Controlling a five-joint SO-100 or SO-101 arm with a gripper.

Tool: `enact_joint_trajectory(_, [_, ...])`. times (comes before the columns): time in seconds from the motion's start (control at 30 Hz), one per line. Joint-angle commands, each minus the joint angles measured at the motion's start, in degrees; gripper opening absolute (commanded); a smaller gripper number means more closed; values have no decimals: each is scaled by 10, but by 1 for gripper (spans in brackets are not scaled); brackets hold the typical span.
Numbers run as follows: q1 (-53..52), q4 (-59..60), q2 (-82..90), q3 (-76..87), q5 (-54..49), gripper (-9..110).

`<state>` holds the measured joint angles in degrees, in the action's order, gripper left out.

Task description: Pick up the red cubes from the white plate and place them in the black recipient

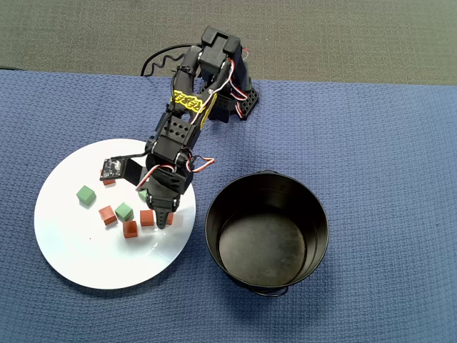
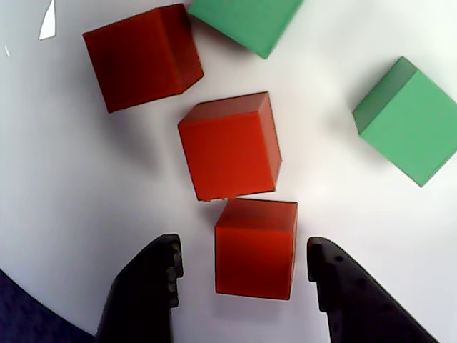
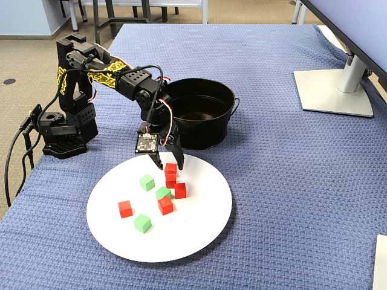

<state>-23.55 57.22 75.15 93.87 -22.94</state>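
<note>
On my wrist view the fingers (image 2: 243,261) stand open, one on each side of a red cube (image 2: 255,248), and they do not touch it. This cube lies flat on the white plate (image 2: 86,214), its faces nearly square to the fingers. A second red cube (image 2: 228,145) sits just above it, corner to edge, slightly turned. A third red cube (image 2: 141,57) and two green cubes (image 2: 407,121) are near. The black recipient (image 1: 268,232) stands upright just beside the plate on the blue worktop (image 1: 385,136). A monitor foot (image 3: 332,90) is well apart.
</note>
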Motion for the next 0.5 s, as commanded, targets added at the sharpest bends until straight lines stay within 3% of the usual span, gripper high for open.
enact_joint_trajectory(0.0, [4, 10, -1, -41, -10, 16])
enact_joint_trajectory(0.27, [4, 6, -7, -36, -15, 15])
enact_joint_trajectory(0.4, [4, 7, -7, -35, -15, 0])
enact_joint_trajectory(0.47, [4, 10, -7, -34, -15, 0])
